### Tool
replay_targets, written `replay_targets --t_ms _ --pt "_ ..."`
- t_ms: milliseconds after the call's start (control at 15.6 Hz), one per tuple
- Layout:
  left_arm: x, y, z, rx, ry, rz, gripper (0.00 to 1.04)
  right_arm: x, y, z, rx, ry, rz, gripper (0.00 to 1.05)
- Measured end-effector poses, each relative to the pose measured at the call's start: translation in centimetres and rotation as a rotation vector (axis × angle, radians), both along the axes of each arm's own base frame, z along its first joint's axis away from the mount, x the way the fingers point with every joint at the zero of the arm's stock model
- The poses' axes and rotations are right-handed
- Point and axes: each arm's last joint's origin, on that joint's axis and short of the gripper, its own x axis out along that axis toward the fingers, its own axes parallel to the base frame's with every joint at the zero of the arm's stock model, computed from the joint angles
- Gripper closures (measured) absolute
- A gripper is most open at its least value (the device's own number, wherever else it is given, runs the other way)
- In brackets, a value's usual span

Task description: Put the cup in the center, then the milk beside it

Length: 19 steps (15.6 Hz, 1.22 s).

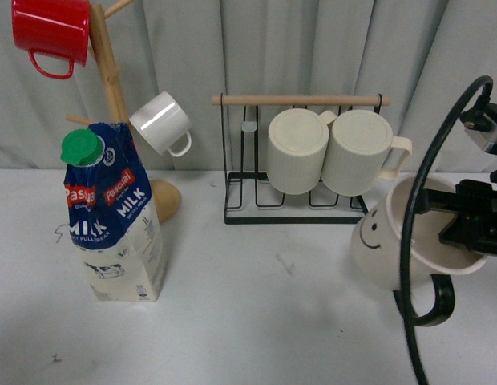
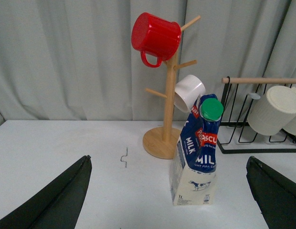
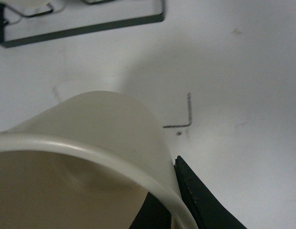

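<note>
At the frame's right edge the right jaws gripped the tilted cup (image 1: 385,241) by its rim. It needed levelling before landing mid worktop (image 1: 256,321), clear of the milk (image 1: 112,216) at left. The left jaws stood open.

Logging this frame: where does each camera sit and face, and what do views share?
Front: on the robot's body, facing table and curtain; right gripper clamps the cup.
Left wrist: on the left arm, looking across at milk and mug tree; left gripper open, empty.
Right wrist: on the right arm, looking down past the cup's rim; both dark fingers show.
Shared: milk in front and left wrist; cup in front and right wrist.
</note>
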Motion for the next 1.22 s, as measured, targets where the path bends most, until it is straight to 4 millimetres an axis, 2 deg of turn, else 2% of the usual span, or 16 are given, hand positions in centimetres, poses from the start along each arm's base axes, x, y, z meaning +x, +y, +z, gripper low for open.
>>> replay_targets --t_ms 192,384,512,768,1024,1088,1216 --pt "0.0 0.0 0.0 0.000 0.000 0.000 0.07 -1.5 3.2 -1.0 0.046 0.035 0.034 1.02" --pt "0.0 0.0 0.0 0.000 0.000 0.000 0.07 -1.1 4.3 -2.2 0.054 0.069 -0.003 1.02" --pt "0.0 0.0 0.0 0.000 0.000 0.000 0.07 -0.4 5.1 -3.3 0.051 0.119 -0.027 1.02" --pt "0.0 0.0 0.0 0.000 0.000 0.000 0.07 1.5 6.6 -3.4 0.057 0.138 -0.058 1.02" --pt "0.0 0.0 0.0 0.000 0.000 0.000 0.07 3.3 8.5 -4.5 0.012 0.218 -0.070 1.02" --pt "0.0 0.0 0.0 0.000 0.000 0.001 0.07 3.6 8.6 -4.3 0.016 0.208 -0.068 0.97" --pt "0.0 0.0 0.0 0.000 0.000 0.000 0.07 3.9 8.9 -3.9 0.021 0.191 -0.065 0.75"
